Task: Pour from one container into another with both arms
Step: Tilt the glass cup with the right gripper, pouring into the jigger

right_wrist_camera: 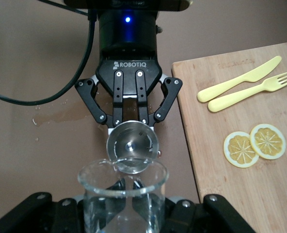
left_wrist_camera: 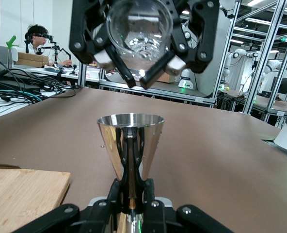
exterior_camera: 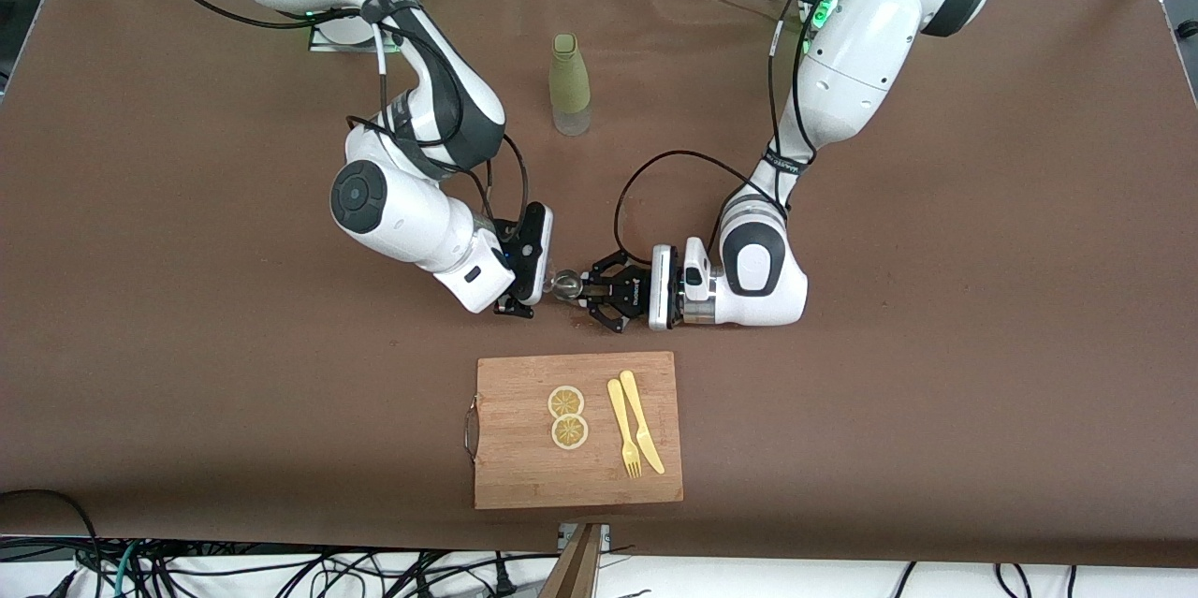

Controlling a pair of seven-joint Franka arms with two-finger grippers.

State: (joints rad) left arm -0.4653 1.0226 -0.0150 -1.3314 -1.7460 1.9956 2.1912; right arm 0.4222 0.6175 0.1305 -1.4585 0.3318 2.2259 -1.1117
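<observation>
front view, step: pour is judged in progress; glass beaker (exterior_camera: 546, 283) is gripped by the right gripper (exterior_camera: 526, 284), steel jigger cup (exterior_camera: 567, 285) is clamped by the left gripper (exterior_camera: 591, 290), both over bare brown table (exterior_camera: 187, 299) just above the cutting board (exterior_camera: 577, 486).
front view, advice: beaker lip should be kept directly over the jigger mouth, tilt added slowly; jigger should be held level.
front view, rest: green bottle (exterior_camera: 569, 83) stands near the arm bases; lemon slices (exterior_camera: 567, 416) and yellow knife and fork (exterior_camera: 634, 423) lie on the wooden board.
left wrist view, jigger: polished conical steel cup (left_wrist_camera: 130, 145), mirror-like, upright, pinched at its narrow waist by the left gripper (left_wrist_camera: 131, 191).
left wrist view, beaker: clear glass, round (left_wrist_camera: 139, 30), tipped on its side above the jigger, clasped by the right gripper (left_wrist_camera: 141, 58); liquid cannot be told.
right wrist view, alignment: beaker rim (right_wrist_camera: 123, 182) overlaps the jigger mouth (right_wrist_camera: 132, 145); left gripper (right_wrist_camera: 132, 127) closed on it.
right wrist view, risk: wet splashes (right_wrist_camera: 56, 116) on the matte table suggest spill; narrow mouth leaves little margin.
</observation>
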